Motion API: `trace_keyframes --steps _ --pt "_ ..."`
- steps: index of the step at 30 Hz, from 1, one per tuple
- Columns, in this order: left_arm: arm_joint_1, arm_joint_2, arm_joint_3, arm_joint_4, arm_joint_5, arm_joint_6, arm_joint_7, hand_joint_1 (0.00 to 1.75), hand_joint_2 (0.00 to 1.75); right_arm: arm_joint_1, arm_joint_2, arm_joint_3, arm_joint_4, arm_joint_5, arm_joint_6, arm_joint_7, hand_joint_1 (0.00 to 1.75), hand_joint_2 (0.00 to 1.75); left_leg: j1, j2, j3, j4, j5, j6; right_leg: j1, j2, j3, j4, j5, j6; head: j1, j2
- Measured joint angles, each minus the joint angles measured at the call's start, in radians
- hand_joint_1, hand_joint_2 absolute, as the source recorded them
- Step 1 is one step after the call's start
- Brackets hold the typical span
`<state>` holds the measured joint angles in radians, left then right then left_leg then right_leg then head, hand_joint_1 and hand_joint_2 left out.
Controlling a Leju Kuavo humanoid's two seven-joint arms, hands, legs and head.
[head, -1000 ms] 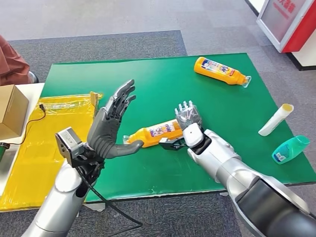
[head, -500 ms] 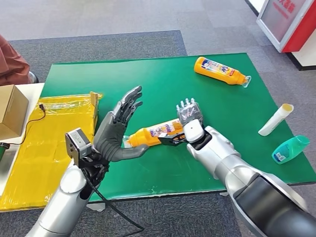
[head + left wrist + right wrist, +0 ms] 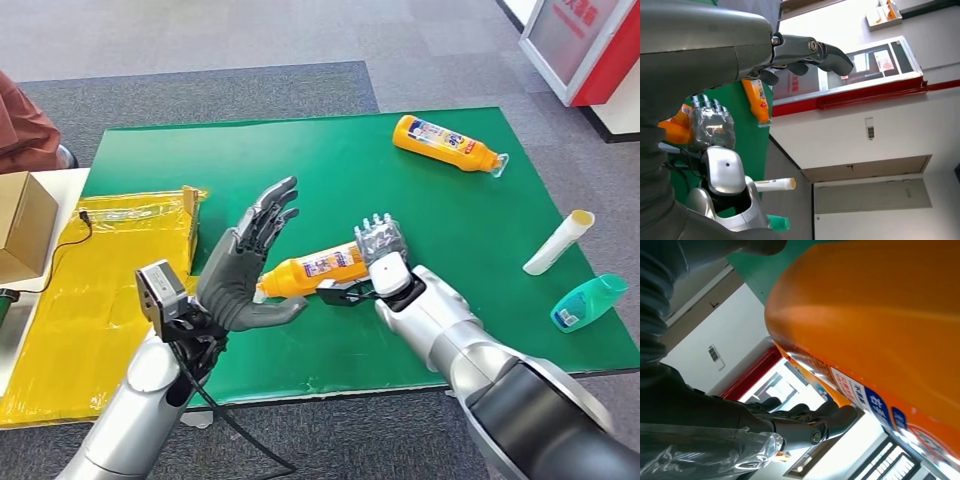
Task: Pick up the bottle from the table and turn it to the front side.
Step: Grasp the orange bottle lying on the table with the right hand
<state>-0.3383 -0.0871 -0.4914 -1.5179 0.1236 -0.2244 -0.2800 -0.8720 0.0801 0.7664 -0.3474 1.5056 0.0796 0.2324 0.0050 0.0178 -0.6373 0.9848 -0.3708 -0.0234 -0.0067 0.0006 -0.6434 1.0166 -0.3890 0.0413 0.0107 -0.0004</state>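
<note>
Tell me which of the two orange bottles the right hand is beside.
The near orange bottle, mid-mat: the right hand is open beside its base end, its neck toward the open left hand. The other orange bottle lies untouched at the mat's far edge.

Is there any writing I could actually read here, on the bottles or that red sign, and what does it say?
Near orange bottle: label has blue and white print, some large characters clear in the right wrist view, but most text cut off or angled.
Far orange bottle: colourful label, too small to read.
Red and white sign: red characters cut off and blurred, unreadable.
Teal bottle: small label, unreadable.
White tube: no text visible.
</note>
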Motion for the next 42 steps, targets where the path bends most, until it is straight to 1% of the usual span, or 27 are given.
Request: trace_keyframes --steps 12,13,14,16,17,18,26,35,38,42 --pt "-0.013 -0.005 -0.031 0.0 -0.016 0.002 -0.003 0.0 1.75 0.038 0.041 -0.064 0.007 -0.037 -0.07 -0.014 0.0 1.75 0.0 0.0 0.0 0.0 0.0 0.0 0.0 0.0 0.0 0.0 0.0 0.0 0.0 0.0" --pt "-0.013 -0.006 -0.032 0.0 -0.016 0.002 -0.003 0.0 1.75 0.042 0.044 -0.068 0.007 -0.038 -0.074 -0.015 0.12 1.75 0.0 0.0 0.0 0.0 0.0 0.0 0.0 0.0 0.0 0.0 0.0 0.0 0.0 0.0" --pt "-0.014 -0.006 -0.033 0.0 -0.016 0.002 -0.003 0.0 1.75 0.045 0.048 -0.071 0.007 -0.039 -0.075 -0.015 0.5 1.75 0.0 0.0 0.0 0.0 0.0 0.0 0.0 0.0 0.0 0.0 0.0 0.0 0.0 0.0" --pt "-0.018 -0.006 -0.037 0.001 -0.015 0.001 -0.003 0.0 1.75 0.052 0.055 -0.076 0.007 -0.039 -0.077 -0.015 1.37 1.75 0.0 0.0 0.0 0.0 0.0 0.0 0.0 0.0 0.0 0.0 0.0 0.0 0.0 0.0" --pt "-0.021 -0.007 -0.039 0.001 -0.013 0.001 -0.003 0.0 1.75 0.055 0.058 -0.079 0.007 -0.04 -0.078 -0.016 1.69 1.75 0.0 0.0 0.0 0.0 0.0 0.0 0.0 0.0 0.0 0.0 0.0 0.0 0.0 0.0" --pt "-0.024 -0.007 -0.041 0.002 -0.012 0.0 -0.003 0.0 1.75 0.057 0.061 -0.08 0.008 -0.04 -0.078 -0.016 1.75 1.75 0.0 0.0 0.0 0.0 0.0 0.0 0.0 0.0 0.0 0.0 0.0 0.0 0.0 0.0" --pt "-0.036 -0.012 -0.051 0.005 -0.009 -0.003 -0.003 0.0 1.75 0.06 0.07 -0.086 0.008 -0.035 -0.102 -0.026 1.75 1.75 0.0 0.0 0.0 0.0 0.0 0.0 0.0 0.0 0.0 0.0 0.0 0.0 0.0 0.0" --pt "-0.036 -0.011 -0.052 0.005 -0.008 -0.003 -0.003 0.0 1.75 0.077 0.075 -0.137 0.007 -0.095 -0.245 -0.074 1.75 1.75 0.0 0.0 0.0 0.0 0.0 0.0 0.0 0.0 0.0 0.0 0.0 0.0 0.0 0.0" --pt "-0.036 -0.009 -0.052 0.005 -0.008 0.001 -0.001 0.0 1.75 0.09 0.081 -0.173 0.001 -0.154 -0.301 -0.116 1.75 1.75 0.0 0.0 0.0 0.0 0.0 0.0 0.0 0.0 0.0 0.0 0.0 0.0 0.0 0.0" --pt "-0.032 -0.002 -0.05 0.004 -0.009 0.014 0.003 0.0 1.75 0.106 0.093 -0.255 -0.028 -0.295 -0.355 -0.197 1.75 1.75 0.0 0.0 -0.001 0.0 0.0 0.0 0.0 0.0 0.0 0.0 0.0 0.0 0.0 0.0"
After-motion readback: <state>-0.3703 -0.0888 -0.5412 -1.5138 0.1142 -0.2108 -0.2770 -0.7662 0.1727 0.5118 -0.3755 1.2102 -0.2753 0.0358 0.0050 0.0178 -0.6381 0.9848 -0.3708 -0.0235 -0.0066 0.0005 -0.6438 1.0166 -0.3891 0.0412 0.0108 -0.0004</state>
